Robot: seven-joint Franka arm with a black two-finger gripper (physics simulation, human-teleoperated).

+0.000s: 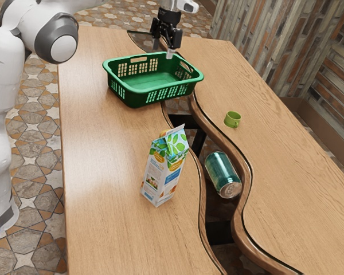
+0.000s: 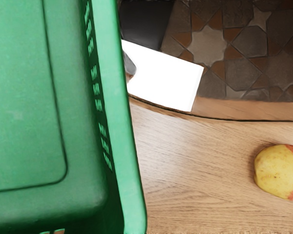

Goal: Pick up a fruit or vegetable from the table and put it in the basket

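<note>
The black gripper (image 1: 163, 50) hangs over the far rim of the green basket in the exterior view, its two fingers apart with nothing seen between them. The basket (image 1: 133, 91) stands upright on the table, and its inside looks bare. From the wrist view, the basket's rim (image 2: 132, 161) runs close under my hand. A yellow fruit with red patches (image 2: 279, 171), perhaps an apple, lies on the wood outside the basket, partly cut off by the picture's edge.
Across the table (image 1: 97, 172) runs a curved gap. A carton (image 1: 163, 169) stands nearer the camera, a green can (image 1: 221, 173) lies in the gap, and a small green cup (image 1: 232, 119) sits beyond it. Beside the basket is a plain white rectangular thing (image 2: 163, 78).
</note>
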